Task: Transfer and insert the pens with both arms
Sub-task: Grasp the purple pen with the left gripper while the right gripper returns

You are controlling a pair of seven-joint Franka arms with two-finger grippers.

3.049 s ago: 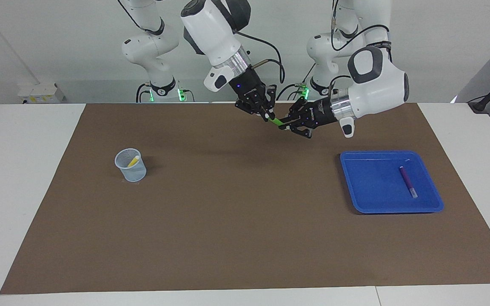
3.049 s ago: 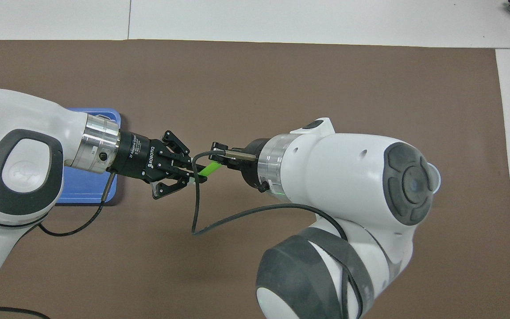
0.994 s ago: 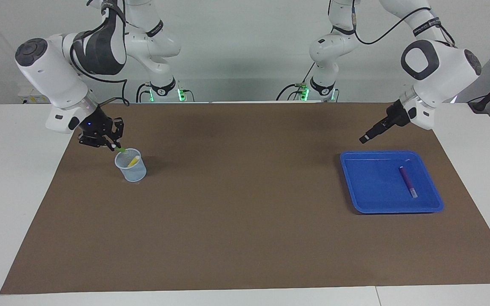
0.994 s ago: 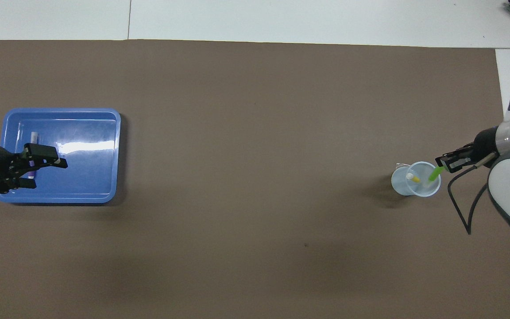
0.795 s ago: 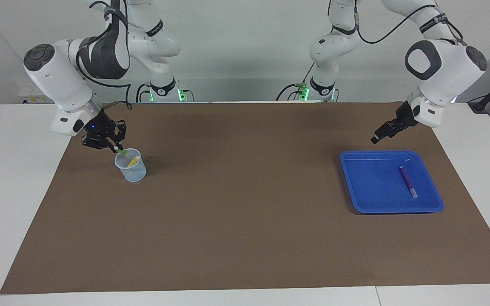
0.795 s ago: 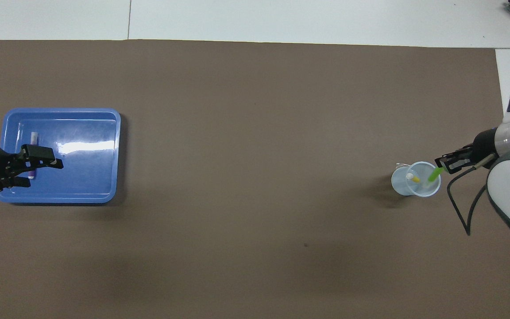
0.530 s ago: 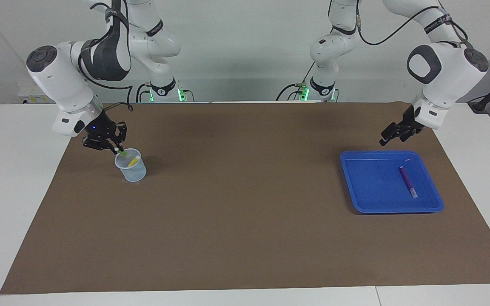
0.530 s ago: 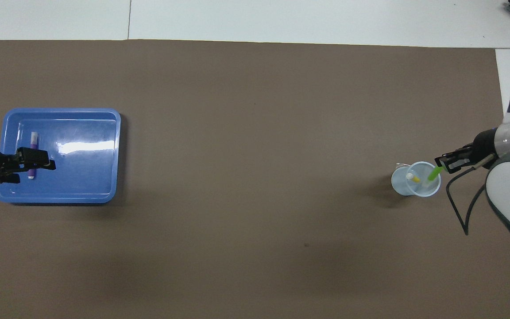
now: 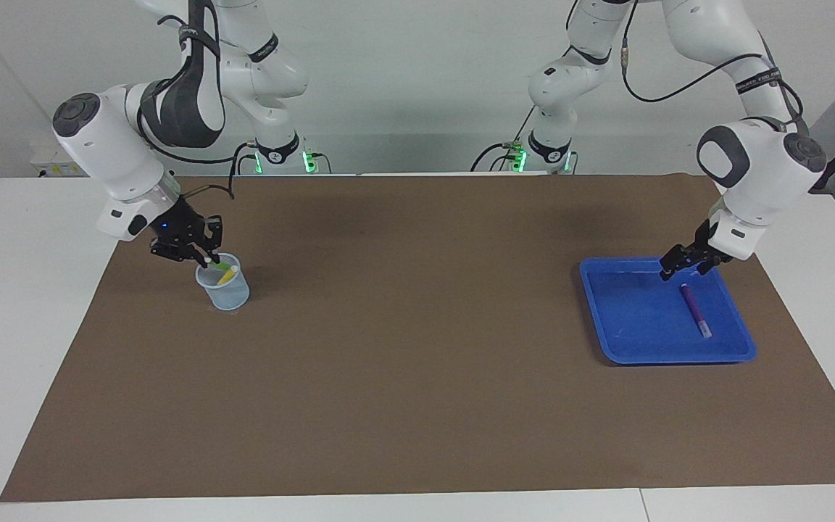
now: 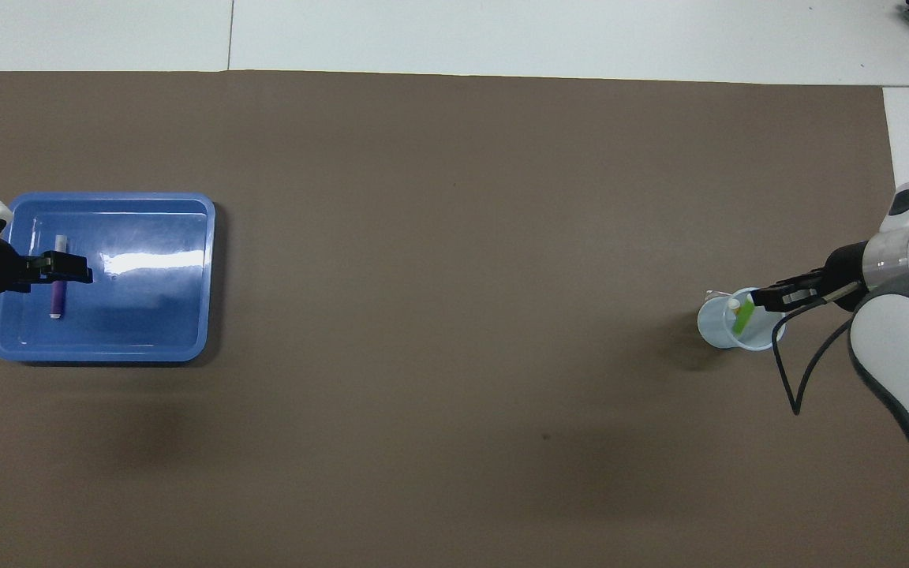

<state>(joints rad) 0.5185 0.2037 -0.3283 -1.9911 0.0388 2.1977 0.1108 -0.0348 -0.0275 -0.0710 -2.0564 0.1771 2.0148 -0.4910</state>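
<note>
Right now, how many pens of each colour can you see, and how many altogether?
Yellow pen: 1, in the cup
Green pen: 1, in the cup
Purple pen: 1, in the tray
Total: 3

A cup (image 9: 223,288) stands on the mat (image 9: 417,362) toward the right arm's end of the table. Two pens lean inside it, one (image 10: 742,315) beside the other (image 9: 229,273). The right gripper (image 9: 204,255) is at the cup's rim. A tray (image 9: 628,319) lies on the mat toward the left arm's end, well apart from the cup. A third pen (image 9: 694,307) lies in the tray. The left gripper (image 9: 686,264) hangs over the tray.
</note>
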